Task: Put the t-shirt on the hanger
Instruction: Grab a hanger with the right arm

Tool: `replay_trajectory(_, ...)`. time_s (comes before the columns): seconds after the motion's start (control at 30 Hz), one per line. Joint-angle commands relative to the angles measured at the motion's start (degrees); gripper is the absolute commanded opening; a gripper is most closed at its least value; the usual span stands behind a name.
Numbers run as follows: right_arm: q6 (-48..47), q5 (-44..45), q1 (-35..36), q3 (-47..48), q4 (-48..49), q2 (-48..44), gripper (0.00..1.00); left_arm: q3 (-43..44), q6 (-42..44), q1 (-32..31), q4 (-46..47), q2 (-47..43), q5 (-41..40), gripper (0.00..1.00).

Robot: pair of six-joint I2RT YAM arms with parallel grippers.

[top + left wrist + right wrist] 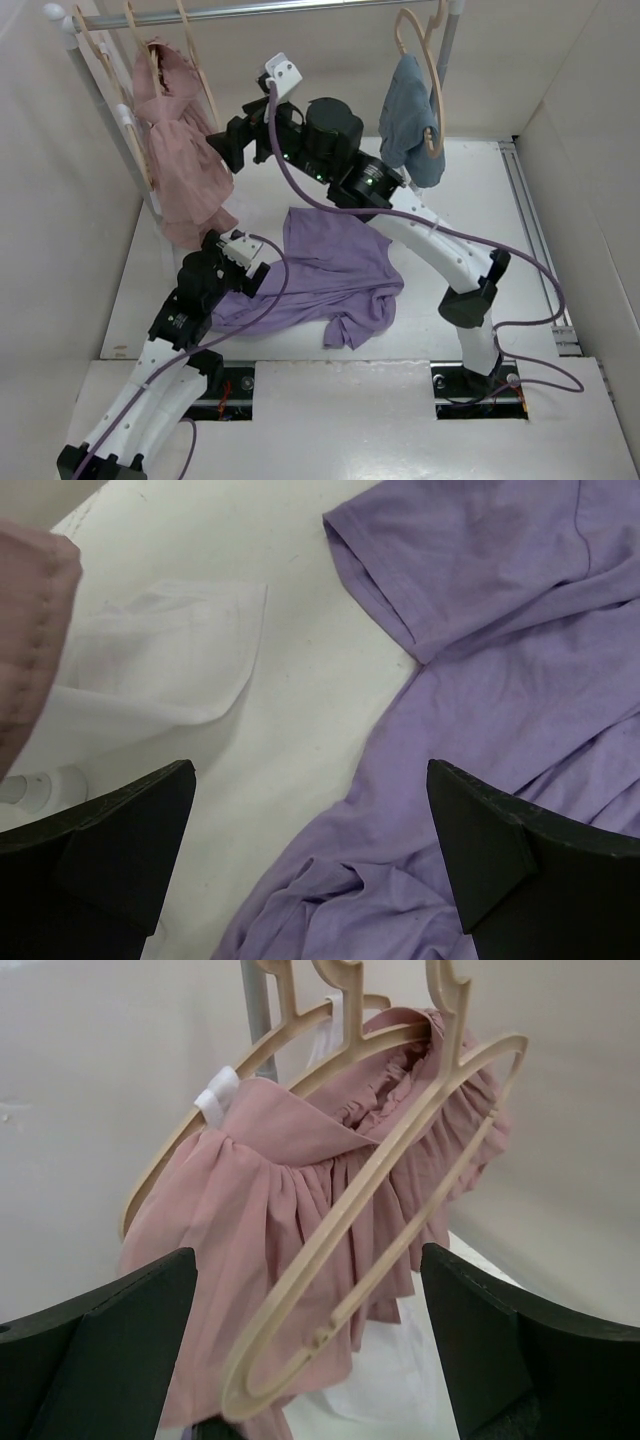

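Lying below spread left fingers (120, 840): t-shirt (330, 270) | hanger (238, 1385) ahead of spread right fingers (110, 1340)

Left pincer (310, 770) hangs low, right pincer (309, 1250) is raised higher and farther out, both with jaws spread wide.

t-shirt (330, 270) lies mid-table (480, 200), rail (300, 10) behind it, left hung garment (180, 170) with bare hanger (340, 1222) beside it at rail's left end, right hung garment (405, 120) at right end.
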Motion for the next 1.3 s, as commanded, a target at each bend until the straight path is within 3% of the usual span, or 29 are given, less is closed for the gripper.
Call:
replay_trajectory(0.0, 1.0, 3.0, 1.6, 5.1, 10.0, 1.3, 0.97, -0.7, -0.7, -0.2, 2.6, -1.7, 0.1, 1.00)
replay_trajectory(0.23, 1.0, 9.7, 2.2, 5.6, 11.5, 6.5, 0.96, -0.7, -0.2, -0.2, 2.1, -2.7, 1.4, 1.00)
replay_trajectory(0.33, 1.0, 15.7, 2.2, 5.6, 11.5, 8.5, 0.90, -0.7, -0.2, -0.2, 2.1, -2.7, 1.4, 1.00)
replay_trajectory(0.5, -0.3, 17.7, 2.2, 8.8, 11.5, 12.1, 0.82, -0.7, -0.2, -0.2, 2.1, -2.7, 1.4, 1.00)
replay_trajectory(0.6, -0.3, 17.8, 2.2, 8.8, 11.5, 12.8, 0.66, -0.7, -0.2, -0.2, 2.1, -2.7, 1.4, 1.00)
replay_trajectory(0.63, -0.3, 17.8, 2.2, 8.8, 11.5, 13.3, 0.47, -0.7, -0.2, -0.2, 2.1, -2.7, 1.4, 1.00)
replay_trajectory(0.87, -0.3, 21.8, 2.2, 8.3, 13.3, 13.3, 0.00, -0.7, -0.2, -0.2, 2.1, -3.3, 0.9, 1.00)
replay_trajectory(1.07, -1.9, 23.1, 2.2, 6.5, 14.5, 12.5, 0.00, -0.7, -0.2, -0.2, 2.1, -3.3, 0.3, 1.00)
replay_trajectory(1.27, -6.0, 9.2, 1.6, -2.6, 20.1, 3.9, 0.00, -0.7, -0.2, -0.2, 2.6, -4.4, 0.3, 1.00)
